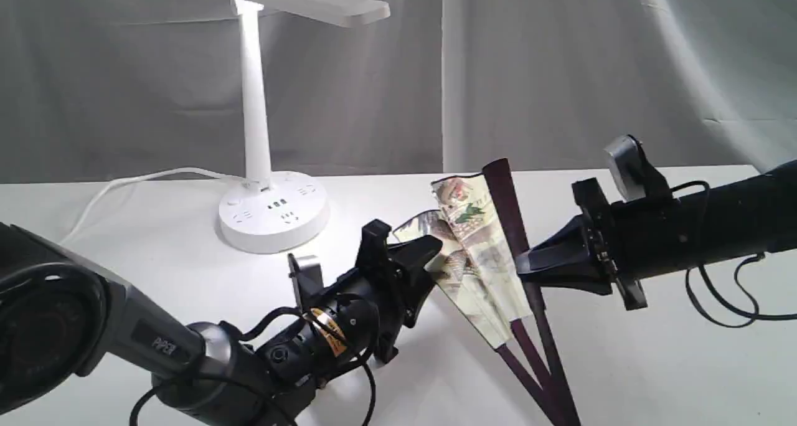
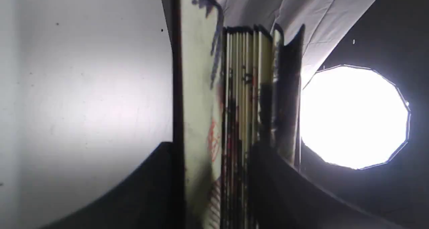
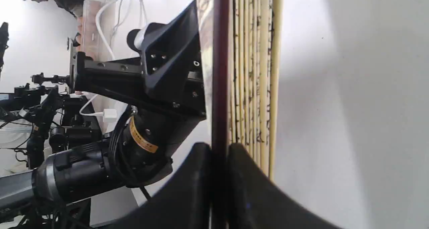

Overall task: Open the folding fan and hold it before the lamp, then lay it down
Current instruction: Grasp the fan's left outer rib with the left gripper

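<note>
Exterior view: the folding fan (image 1: 473, 251) is held clear of the table (image 1: 654, 351), only partly spread, its long axis rising from the rivet end low at the front to the guard tip higher at the back. The right gripper (image 1: 526, 270) is clamped on the maroon guard, and the left gripper (image 1: 429, 255) is closed on the other guard and a bundle of pleats. The lamp (image 1: 256, 114) stands well apart, behind and to the left, so the left arm is the nearer one. Further spreading is judged to need the left side drawn toward the lamp. Left wrist view: a guard and a bundle of pleats (image 2: 234, 88) are seen pinched between the dark fingers (image 2: 285, 188). Right wrist view: the fingers (image 3: 187, 188) are closed on one guard (image 3: 219, 71) alone, with the folded pleats lying just beside it.
</note>
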{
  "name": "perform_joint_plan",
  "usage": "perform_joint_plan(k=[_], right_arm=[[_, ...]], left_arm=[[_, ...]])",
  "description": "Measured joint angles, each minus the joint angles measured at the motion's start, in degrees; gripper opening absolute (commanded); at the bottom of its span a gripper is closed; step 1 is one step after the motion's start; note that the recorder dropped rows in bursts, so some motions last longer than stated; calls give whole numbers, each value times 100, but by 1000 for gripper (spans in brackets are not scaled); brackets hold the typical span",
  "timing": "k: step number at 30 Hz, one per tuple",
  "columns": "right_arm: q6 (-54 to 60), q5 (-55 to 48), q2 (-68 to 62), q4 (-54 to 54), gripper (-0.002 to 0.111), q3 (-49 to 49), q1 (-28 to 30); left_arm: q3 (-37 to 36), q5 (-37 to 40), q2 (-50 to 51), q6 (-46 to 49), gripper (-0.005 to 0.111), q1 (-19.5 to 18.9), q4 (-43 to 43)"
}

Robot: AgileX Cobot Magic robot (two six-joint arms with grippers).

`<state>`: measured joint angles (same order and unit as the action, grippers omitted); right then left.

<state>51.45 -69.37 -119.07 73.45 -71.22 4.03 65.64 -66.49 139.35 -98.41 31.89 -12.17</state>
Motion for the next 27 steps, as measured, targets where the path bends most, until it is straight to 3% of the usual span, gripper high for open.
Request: perform_joint_plan(k=[12, 15, 19, 27], right_arm=[[45, 10, 0, 0, 0, 0, -281], [45, 10, 0, 0, 0, 0, -281], [45, 10, 0, 0, 0, 0, -281], [24, 2, 0, 11, 0, 0, -281]], left_arm=[[8, -192, 54, -46, 37, 0, 127], [8, -217, 65, -46, 27, 0, 127], [8, -226, 65, -46, 0, 0, 127], [8, -340, 75, -46, 0, 0, 113]])
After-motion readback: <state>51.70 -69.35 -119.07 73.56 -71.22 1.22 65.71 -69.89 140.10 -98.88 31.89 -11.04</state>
